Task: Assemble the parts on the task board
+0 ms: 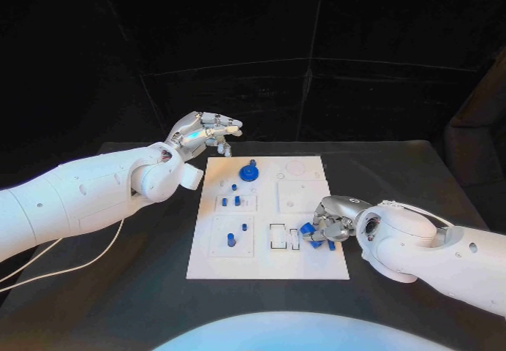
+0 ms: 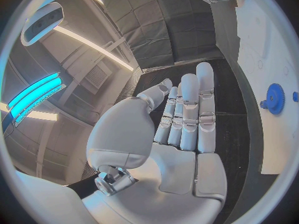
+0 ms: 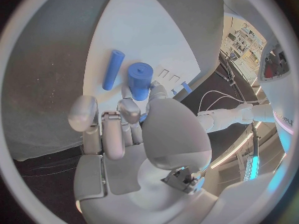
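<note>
- While the task board (image 1: 269, 219) carries several parts already standing in it, assembly looks partly done, by my judgement: a blue gear (image 1: 248, 173) sits near the board's far edge, just ahead of the left hand (image 1: 203, 134); small blue pegs (image 1: 230, 200) stand in the left-middle block; another peg (image 1: 230, 238) stands in the block nearer the robot.
- Right hand (image 1: 329, 227): down on the board's right side, fingers curled round a short blue cylinder (image 3: 140, 81); it looks pinched at the fingertips, so I read it as held.
- Long blue rod (image 3: 113, 69) lies flat on the board just beyond those fingertips, loose, not yet placed.
- Left hand: raised off the board's far left corner, fingers straight and side by side in the left wrist view, holding nothing.
- Sockets: the rectangular slots (image 1: 283, 237) just left of the right hand appear unfilled; the round recesses (image 1: 296, 169) at the far right likewise. Those remain, I judge.
</note>
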Motion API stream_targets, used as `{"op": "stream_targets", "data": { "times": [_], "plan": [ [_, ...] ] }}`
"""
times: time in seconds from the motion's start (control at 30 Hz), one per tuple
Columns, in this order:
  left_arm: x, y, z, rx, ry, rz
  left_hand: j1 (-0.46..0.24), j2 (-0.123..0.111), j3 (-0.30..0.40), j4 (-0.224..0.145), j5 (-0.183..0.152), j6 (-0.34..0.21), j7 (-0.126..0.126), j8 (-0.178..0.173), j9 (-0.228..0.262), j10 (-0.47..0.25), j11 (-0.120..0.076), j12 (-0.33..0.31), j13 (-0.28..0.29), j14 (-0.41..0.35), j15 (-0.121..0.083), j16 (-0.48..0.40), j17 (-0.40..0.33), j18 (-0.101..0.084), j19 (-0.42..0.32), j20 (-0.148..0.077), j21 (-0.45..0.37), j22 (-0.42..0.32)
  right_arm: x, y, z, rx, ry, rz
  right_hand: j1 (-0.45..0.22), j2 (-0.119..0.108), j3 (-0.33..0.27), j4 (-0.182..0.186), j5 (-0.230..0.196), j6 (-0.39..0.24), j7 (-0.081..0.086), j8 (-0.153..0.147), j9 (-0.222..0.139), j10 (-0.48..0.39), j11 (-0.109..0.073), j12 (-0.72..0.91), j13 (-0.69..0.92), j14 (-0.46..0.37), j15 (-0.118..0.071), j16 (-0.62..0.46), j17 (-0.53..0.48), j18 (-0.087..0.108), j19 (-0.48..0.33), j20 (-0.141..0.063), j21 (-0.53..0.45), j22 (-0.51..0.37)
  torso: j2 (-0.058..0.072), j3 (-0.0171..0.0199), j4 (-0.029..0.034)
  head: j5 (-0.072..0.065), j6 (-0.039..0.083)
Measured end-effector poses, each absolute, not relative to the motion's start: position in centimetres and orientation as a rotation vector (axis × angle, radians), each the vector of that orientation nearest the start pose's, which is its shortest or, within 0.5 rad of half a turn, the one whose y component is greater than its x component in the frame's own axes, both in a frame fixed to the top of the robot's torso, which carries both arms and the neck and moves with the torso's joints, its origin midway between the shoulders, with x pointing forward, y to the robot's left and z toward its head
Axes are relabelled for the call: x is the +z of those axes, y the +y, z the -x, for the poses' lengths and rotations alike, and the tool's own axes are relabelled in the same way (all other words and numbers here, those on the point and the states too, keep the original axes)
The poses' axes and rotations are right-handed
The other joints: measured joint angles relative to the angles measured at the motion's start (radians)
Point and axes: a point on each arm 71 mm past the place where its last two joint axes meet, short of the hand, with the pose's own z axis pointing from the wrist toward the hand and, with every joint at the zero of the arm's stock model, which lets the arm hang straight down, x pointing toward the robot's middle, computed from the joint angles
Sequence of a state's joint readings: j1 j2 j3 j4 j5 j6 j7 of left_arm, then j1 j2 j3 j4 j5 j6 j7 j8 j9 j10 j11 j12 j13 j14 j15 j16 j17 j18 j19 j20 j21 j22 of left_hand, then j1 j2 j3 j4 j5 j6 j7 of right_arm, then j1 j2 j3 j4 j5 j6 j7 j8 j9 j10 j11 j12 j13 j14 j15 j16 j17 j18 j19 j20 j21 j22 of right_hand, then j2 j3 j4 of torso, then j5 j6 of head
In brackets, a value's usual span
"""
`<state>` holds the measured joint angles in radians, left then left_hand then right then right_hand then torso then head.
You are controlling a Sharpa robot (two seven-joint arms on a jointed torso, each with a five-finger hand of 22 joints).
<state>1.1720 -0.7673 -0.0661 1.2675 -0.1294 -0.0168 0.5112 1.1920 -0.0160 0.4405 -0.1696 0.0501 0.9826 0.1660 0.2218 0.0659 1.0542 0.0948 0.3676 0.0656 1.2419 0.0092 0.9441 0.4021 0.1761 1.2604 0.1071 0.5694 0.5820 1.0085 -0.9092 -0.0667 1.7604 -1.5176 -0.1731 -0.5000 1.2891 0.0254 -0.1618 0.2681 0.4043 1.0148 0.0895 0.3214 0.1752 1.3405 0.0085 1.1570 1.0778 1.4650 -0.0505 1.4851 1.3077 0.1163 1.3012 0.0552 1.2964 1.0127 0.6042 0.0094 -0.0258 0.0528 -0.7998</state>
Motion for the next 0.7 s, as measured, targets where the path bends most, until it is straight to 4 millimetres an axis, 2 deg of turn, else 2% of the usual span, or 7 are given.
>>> {"op": "stream_targets", "data": {
  "times": [0.33, 0.6, 0.7],
  "plan": [
    [-20.7, 23.1, -51.7, -1.669, 1.470, 0.908, 0.000, 0.000, 0.000, 0.000, 0.000, 0.000, 0.000, 0.000, 0.000, 0.000, 0.000, 0.000, 0.000, 0.000, 0.000, 0.000, 0.000, 0.000, 0.000, 0.000, 0.000, 0.000, -26.0, -17.8, -38.8, 0.526, 2.005, -0.021, 0.012, 0.009, 0.000, 0.000, 0.013, 0.009, -0.002, 0.004, 0.001, 0.009, -0.001, 0.005, 0.006, 0.004, -0.004, 0.004, 0.000, 0.000, 0.004, -0.003, 0.008, 0.009, 0.000, -0.0007, 0.0000, -0.001, 0.004],
    [-20.7, 23.0, -51.7, -1.670, 1.471, 0.908, 0.000, 0.000, 0.000, 0.000, 0.000, 0.000, 0.000, 0.000, 0.000, 0.000, 0.000, 0.000, 0.000, 0.000, 0.000, 0.000, 0.000, 0.000, 0.000, 0.000, -0.003, 0.000, -25.9, -15.7, -38.7, 0.603, 2.011, -0.041, 0.014, 0.012, 0.000, 0.000, 0.013, 0.014, 0.001, 0.004, 0.001, 0.012, -0.005, 0.005, 0.011, 0.000, -0.007, 0.004, 0.000, 0.000, 0.003, -0.003, 0.008, 0.009, 0.001, -0.0006, 0.0000, 0.004, 0.002],
    [-20.7, 23.0, -51.7, -1.670, 1.471, 0.908, 0.000, 0.000, -0.003, -0.003, 0.000, 0.000, 0.000, 0.000, 0.000, 0.000, 0.000, 0.000, 0.000, 0.000, 0.000, 0.000, -0.001, 0.000, 0.000, 0.000, -0.004, -0.001, -26.0, -15.0, -38.7, 0.621, 2.021, -0.043, 0.014, 0.012, -0.005, 0.005, 0.002, 0.019, 0.005, 0.004, 0.001, 0.019, -0.012, 0.005, 0.017, 0.000, -0.007, 0.004, 0.000, 0.000, 0.007, -0.007, 0.008, 0.010, 0.001, -0.0004, 0.0000, 0.006, 0.002]
  ]
}}
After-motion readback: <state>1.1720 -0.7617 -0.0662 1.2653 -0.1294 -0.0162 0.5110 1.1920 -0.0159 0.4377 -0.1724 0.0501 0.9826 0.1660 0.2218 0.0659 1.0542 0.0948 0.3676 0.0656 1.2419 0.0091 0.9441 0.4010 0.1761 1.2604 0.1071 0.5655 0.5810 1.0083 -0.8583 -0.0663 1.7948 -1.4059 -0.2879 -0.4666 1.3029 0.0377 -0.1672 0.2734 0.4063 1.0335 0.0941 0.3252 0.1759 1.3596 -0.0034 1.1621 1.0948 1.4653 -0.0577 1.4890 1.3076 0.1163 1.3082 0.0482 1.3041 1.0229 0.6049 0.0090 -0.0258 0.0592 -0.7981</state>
